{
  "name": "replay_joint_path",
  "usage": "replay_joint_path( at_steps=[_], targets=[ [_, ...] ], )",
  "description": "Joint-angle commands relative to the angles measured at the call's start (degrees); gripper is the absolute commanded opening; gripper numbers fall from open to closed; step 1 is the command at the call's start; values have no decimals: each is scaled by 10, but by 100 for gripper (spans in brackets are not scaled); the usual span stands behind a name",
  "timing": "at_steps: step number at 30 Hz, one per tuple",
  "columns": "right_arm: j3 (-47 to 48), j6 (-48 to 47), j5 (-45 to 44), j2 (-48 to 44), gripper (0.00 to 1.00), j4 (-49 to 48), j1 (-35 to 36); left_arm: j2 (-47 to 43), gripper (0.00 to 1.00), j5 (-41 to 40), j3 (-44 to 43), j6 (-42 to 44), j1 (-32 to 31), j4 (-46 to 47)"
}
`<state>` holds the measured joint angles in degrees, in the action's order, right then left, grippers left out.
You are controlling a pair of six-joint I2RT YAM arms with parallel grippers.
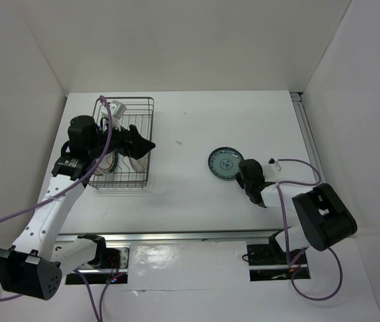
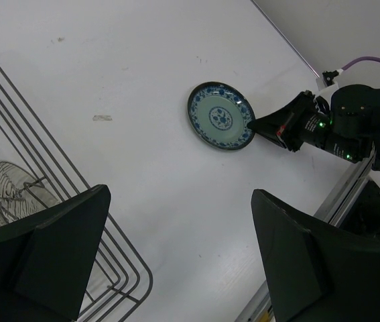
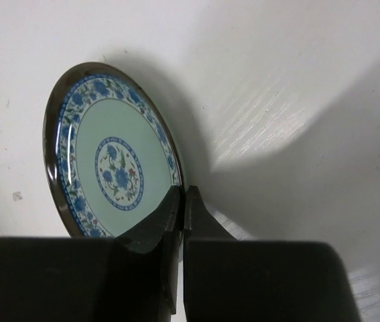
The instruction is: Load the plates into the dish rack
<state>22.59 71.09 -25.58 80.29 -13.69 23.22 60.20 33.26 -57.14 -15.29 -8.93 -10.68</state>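
Blue-green plate (image 1: pixel 224 163) flat, well right of dish rack (image 1: pixel 129 111); other plates (image 2: pixel 9 191) inside rack.

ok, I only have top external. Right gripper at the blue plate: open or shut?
Observer: Shut. The right wrist view shows the right gripper with its fingers pressed together and the tips closed around the rim of the blue-green plate. The plate lies flat on the table.
Operator: Left one holding anything?
Observer: No. The left wrist view shows the left gripper wide open with nothing between its fingers, at the edge of the dish rack.
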Motion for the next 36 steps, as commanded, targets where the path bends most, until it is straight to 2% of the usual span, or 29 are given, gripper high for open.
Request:
replay_joint_path(
  at_steps=[1,5,7,9,11,12,14,17,18,20,23,27,36],
  targets=[
    [2,-2,-6,23,0,68,-3,-8,100,5,-22,2,1,25],
    [15,-7,-6,15,0,60,-8,-8,100,-6,-22,-4,1,25],
    [4,-20,-6,-21,0,32,-8,-2,100,-6,-16,-19,1,30],
    [-12,-37,16,-77,0,-33,-8,14,100,-6,-16,-32,1,46],
    [-44,-75,33,-117,0,-91,-8,33,100,29,-16,-44,1,54],
    [-54,-95,60,-137,0,-167,-8,57,100,40,-16,-44,1,54],
    [-81,-177,105,-176,0,-258,-8,80,100,40,-32,-54,1,49],
    [-56,-232,181,-184,0,-296,-8,105,100,51,-44,-60,1,40],
    [-55,-244,234,-184,0,-314,-8,112,100,57,-44,-60,1,46],
    [-49,-269,326,-164,0,-400,-3,118,100,77,-39,-75,1,60],
    [-16,-286,369,-144,0,-407,15,129,100,121,-33,-90,1,82],
    [13,-305,369,-131,0,-400,50,143,100,180,-27,-119,1,116],
    [54,-305,369,-107,0,-407,80,162,99,203,-22,-124,1,128]
  ],
)
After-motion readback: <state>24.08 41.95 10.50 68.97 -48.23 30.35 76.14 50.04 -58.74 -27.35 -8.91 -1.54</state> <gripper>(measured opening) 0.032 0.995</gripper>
